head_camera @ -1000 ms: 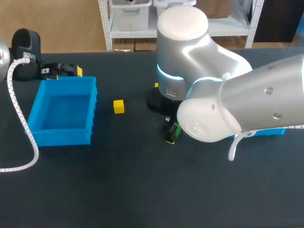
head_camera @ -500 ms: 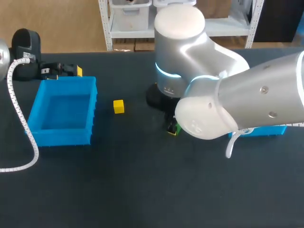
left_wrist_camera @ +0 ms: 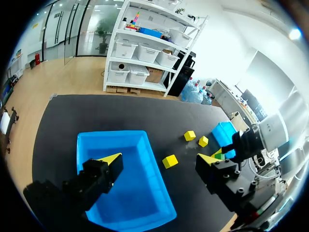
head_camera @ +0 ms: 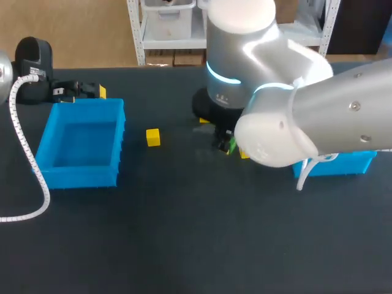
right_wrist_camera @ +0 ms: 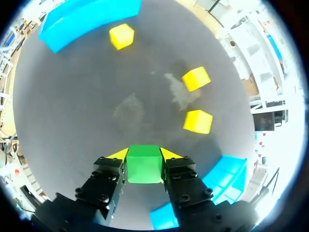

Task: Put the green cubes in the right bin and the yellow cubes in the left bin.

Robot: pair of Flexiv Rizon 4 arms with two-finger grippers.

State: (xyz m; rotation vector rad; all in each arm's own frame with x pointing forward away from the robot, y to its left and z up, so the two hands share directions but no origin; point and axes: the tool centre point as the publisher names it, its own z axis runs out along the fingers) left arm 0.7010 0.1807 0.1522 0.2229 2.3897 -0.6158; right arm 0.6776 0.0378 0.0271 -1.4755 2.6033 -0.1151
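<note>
The right gripper (right_wrist_camera: 143,154) clamped a green cube (right_wrist_camera: 143,168); a yellow cube (right_wrist_camera: 197,121) lay ahead. The left gripper (left_wrist_camera: 159,159) gaped empty beside the left bin (left_wrist_camera: 112,133).

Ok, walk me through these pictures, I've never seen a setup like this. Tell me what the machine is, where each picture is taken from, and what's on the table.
This is a robot with two arms at a dark table. One picture looks down from a camera above and behind it. The two round pictures come from cameras on each wrist, looking out along the claw. On the table are two blue bins, the left bin and the right bin, and four yellow cubes. The right claw is shut on a green cube. The left claw is open and empty, by the left bin.
</note>
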